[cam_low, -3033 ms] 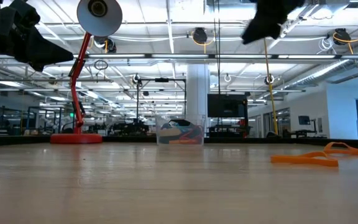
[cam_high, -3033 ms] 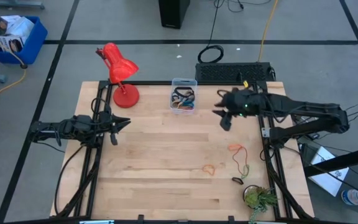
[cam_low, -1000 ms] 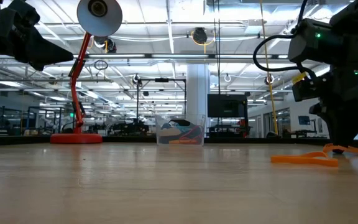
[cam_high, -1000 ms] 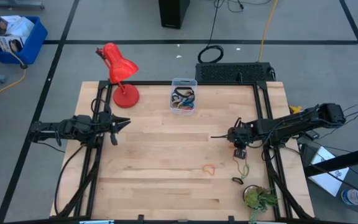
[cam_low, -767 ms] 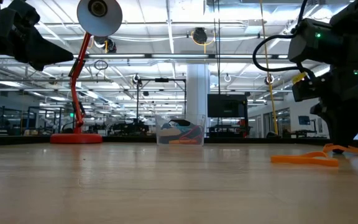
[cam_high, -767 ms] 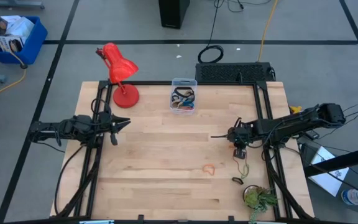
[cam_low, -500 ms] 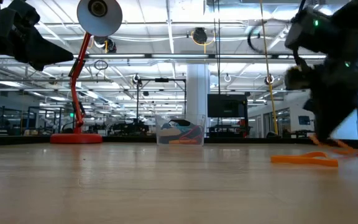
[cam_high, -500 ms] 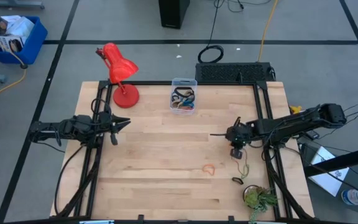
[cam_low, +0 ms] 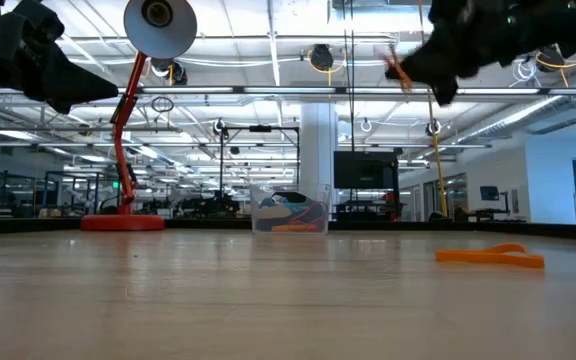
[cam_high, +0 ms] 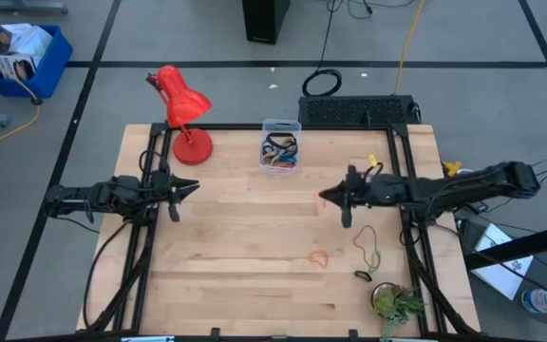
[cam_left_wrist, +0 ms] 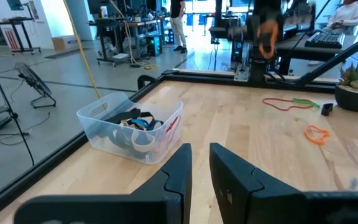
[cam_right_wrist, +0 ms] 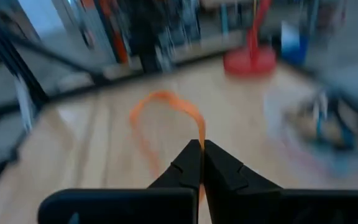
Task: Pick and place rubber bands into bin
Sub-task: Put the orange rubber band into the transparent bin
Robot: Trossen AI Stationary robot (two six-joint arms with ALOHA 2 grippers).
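My right gripper (cam_high: 323, 197) hovers above the table's middle right, shut on an orange rubber band (cam_right_wrist: 161, 102), which also shows in the left wrist view as the same orange band (cam_left_wrist: 266, 36). The clear bin (cam_high: 280, 150) stands at the far middle with several rubber bands inside. On the wood lie an orange band (cam_high: 320, 256), a red and green pair (cam_high: 367, 245) and a black one (cam_high: 363, 275). My left gripper (cam_high: 196, 186) waits at the table's left, its fingers (cam_left_wrist: 185, 163) a narrow gap apart with nothing between them. My right gripper pinches the orange band at one spot of its loop (cam_right_wrist: 199, 138) between its two fingertips. The fingers lie nearly level and point toward the table's left. The rest of the loop (cam_right_wrist: 148, 115) stands free beyond the fingertips, lifted clear of the table.
A red desk lamp (cam_high: 183, 114) stands at the far left corner and a small potted plant (cam_high: 395, 302) at the near right corner. A black keyboard (cam_high: 357, 110) lies behind the far edge. Bare wood stretches between the grippers and the bin.
My right gripper, pointing down at the table near the right edge a second ago, has risen and tipped to nearly level, moving toward the left and the far side. The orange band came up with it, off the wood; the red and green pair stayed.
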